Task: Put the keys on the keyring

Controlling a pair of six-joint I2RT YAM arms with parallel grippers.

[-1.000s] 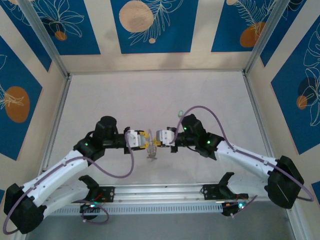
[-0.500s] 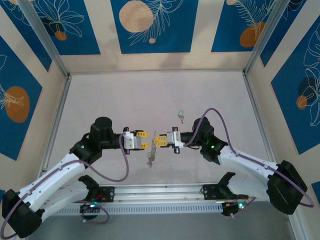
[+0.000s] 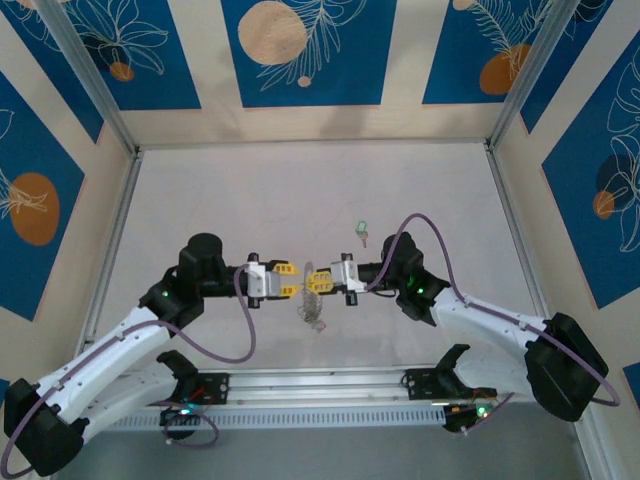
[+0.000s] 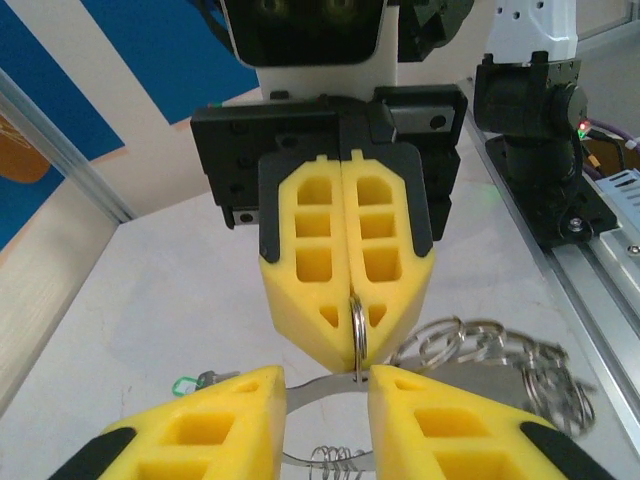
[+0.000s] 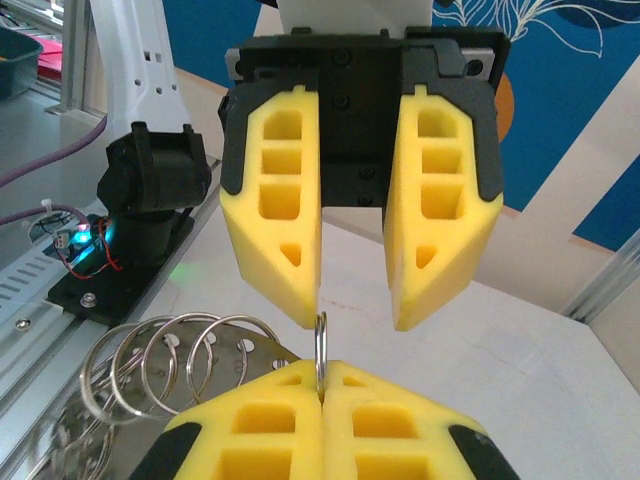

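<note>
The right pincer (image 5: 322, 388) pinches the keyring (image 5: 320, 345), facing the parted left pincer (image 5: 355, 318).

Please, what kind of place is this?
Probably a robotics lab test cell: a white table fenced by aluminium posts, blue printed backdrop panels, and two arms bolted to a rail.

We've got basically no gap in the middle: the left gripper (image 3: 295, 279) and right gripper (image 3: 309, 280) sit nose to nose, and the keyring (image 3: 313, 307) hanging from the right one's pinched jaws clutters the space under them. The far half of the worktop (image 3: 250, 195) is wide open. The key (image 3: 362, 232) lies there, reachable from above, near the right arm's purple cable (image 3: 410, 216).
</note>
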